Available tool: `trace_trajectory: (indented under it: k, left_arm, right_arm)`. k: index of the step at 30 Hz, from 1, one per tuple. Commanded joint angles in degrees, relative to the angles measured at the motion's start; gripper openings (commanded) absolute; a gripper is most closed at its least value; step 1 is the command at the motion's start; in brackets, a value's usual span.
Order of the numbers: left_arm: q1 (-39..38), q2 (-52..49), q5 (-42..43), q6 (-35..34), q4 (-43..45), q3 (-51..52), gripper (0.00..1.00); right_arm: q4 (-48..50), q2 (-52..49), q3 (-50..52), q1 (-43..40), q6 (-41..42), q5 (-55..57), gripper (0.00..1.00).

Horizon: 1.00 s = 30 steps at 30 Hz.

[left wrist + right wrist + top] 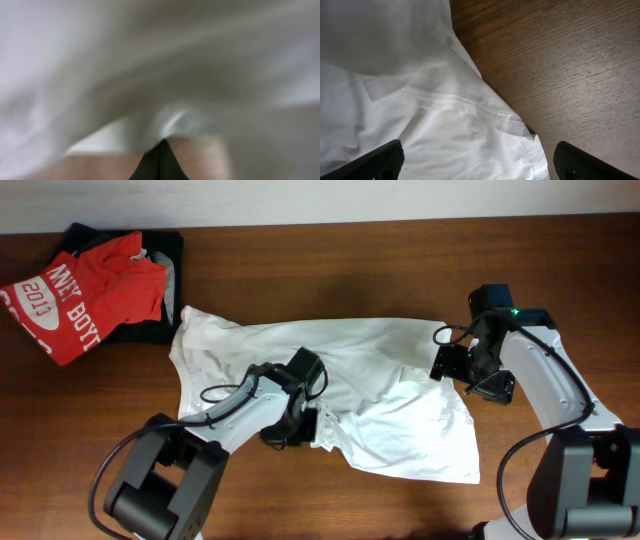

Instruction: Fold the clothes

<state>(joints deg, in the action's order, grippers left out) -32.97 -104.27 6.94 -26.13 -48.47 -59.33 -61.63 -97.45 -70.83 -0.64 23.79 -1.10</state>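
The white T-shirt (370,390) lies crumpled and spread across the middle of the wooden table, and its chest print does not show. My left gripper (300,426) is low at the shirt's front edge. In the blurred left wrist view its black fingers (161,156) meet in a point, shut on a fold of the white cloth (150,75). My right gripper (441,364) is at the shirt's right edge. In the right wrist view its fingers (480,162) are wide apart, open and empty, over a stitched hem corner of the shirt (470,107).
A red shirt with white "2013" lettering (80,295) lies in and over the edge of a black bin (165,250) at the back left corner. Bare wood (560,65) lies to the right of the shirt's edge.
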Motion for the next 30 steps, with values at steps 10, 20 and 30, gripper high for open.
trace_trajectory:
  k: [10, 20, 30]
  left_arm:
    - [2.6, 3.2, 3.3, -0.2, -1.3, 3.1, 0.8]
    - [2.6, 3.1, -0.6, -19.7, 5.4, 5.1, 0.64]
    - [-1.9, -1.7, -3.4, -22.5, 10.2, 5.2, 0.49]
  right_arm:
    - [0.2, 0.3, 0.2, 0.3, 0.0, 0.3, 0.99]
    - [-0.1, 0.3, 0.2, 0.3, 0.0, 0.3, 0.99]
    - [0.1, 0.3, 0.2, 0.3, 0.0, 0.3, 0.99]
